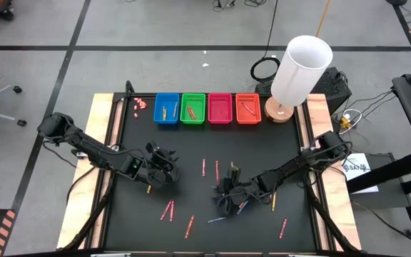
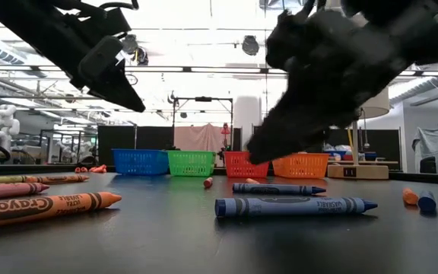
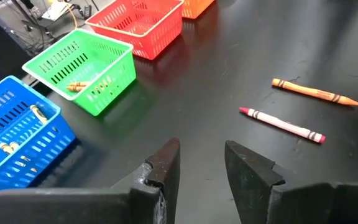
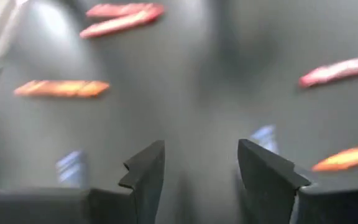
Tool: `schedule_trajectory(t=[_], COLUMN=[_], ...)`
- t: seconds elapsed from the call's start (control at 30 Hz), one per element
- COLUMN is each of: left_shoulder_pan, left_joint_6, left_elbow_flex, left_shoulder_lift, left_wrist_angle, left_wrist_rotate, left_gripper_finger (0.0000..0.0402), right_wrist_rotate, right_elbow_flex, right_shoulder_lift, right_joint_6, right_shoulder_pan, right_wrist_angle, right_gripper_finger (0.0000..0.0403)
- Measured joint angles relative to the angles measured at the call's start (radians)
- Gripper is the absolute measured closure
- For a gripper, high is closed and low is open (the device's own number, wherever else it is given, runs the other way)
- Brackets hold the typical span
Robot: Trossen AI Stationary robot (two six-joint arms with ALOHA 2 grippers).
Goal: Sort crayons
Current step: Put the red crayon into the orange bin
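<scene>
With my right gripper [image 1: 227, 191] released and empty over loose wax crayons [image 1: 217, 219] at the black counter's [image 1: 191, 153] lower centre to choose one, my left gripper [image 1: 161, 168], also parted and empty, waited centre-left.

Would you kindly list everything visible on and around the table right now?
Baskets: four in a row at the far edge: blue, green, pink, orange.
Crayons: about a dozen loose on the mat, red, pink, orange, blue; a few inside the blue, green and orange baskets.
Pink bits: small cluster left of the blue basket.
Lamp: one, white shade, wooden base, far right.
Left claw: open, empty, above the mat's left half.
Right claw: open, empty, low over the loose crayons.
</scene>
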Motion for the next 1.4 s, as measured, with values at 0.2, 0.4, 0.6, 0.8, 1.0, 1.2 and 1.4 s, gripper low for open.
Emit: schedule_trajectory(t=[0.2, 0.4, 0.6, 0.8, 1.0, 1.2, 1.4], left_shoulder_pan=[-0.007, -0.009, -0.009, -0.009, -0.009, -0.008, -0.006], left_joint_6=[-0.001, 0.0, 0.0, 0.0, 0.0, 0.0, 0.0], left_elbow_flex=[0.0, 0.0, 0.0, 0.0, 0.0, 0.0, 0.0], left_shoulder_lift=[0.0, 0.0, 0.0, 0.0, 0.001, 0.001, 0.001], left_wrist_angle=[0.016, 0.03, 0.041, 0.051, 0.051, 0.053, 0.061], left_wrist_rotate=[0.003, 0.003, 0.003, -0.002, -0.005, -0.008, -0.012], left_gripper_finger=[0.0276, 0.0276, 0.0276, 0.0276, 0.0276, 0.0276, 0.0276], right_wrist_rotate=[-0.131, -0.017, 0.07, 0.071, 0.082, 0.132, 0.134], right_elbow_flex=[0.033, 0.082, 0.087, 0.085, 0.084, 0.084, 0.084], right_shoulder_lift=[-0.139, -0.293, -0.34, -0.298, -0.27, -0.239, -0.217], right_joint_6=[0.22, 0.376, 0.678, 0.845, 0.657, 0.252, 0.045], right_shoulder_pan=[0.044, 0.16, 0.256, 0.307, 0.322, 0.316, 0.288], right_wrist_angle=[-0.357, -0.672, -0.94, -1.084, -1.064, -0.954, -0.868], right_gripper_finger=[0.0216, 0.0216, 0.0216, 0.0216, 0.0216, 0.0216, 0.0216])
